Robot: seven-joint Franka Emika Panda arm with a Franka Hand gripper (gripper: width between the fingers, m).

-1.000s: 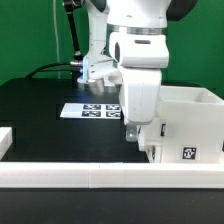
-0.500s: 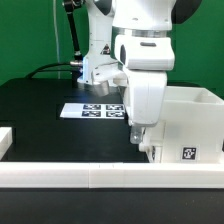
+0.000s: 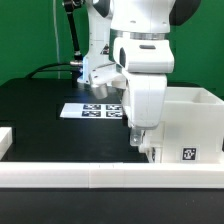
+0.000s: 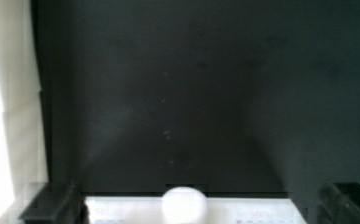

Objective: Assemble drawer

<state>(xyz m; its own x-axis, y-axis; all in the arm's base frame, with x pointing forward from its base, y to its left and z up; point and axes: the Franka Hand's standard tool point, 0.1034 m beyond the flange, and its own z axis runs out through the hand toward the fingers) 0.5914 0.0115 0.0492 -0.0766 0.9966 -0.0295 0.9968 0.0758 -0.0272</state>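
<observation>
The tall white drawer housing (image 3: 190,118) stands at the exterior view's right and carries a square tag on its front. A white drawer tray (image 3: 152,148) sits low against the housing's left side, under my gripper (image 3: 138,136). In the wrist view the tray's white front (image 4: 132,211) with its round knob (image 4: 186,200) lies between my two dark fingertips (image 4: 52,205). My gripper (image 4: 198,205) is spread wide around it, with a small gap showing on each side. The second tray does not show clearly.
The marker board (image 3: 92,110) lies on the black table behind the arm. A long low white rail (image 3: 100,172) runs along the front edge. A small white part (image 3: 5,140) sits at the exterior view's far left.
The arm has shifted slightly toward the exterior view's right, closer to the housing. The housing and marker board have not moved.
</observation>
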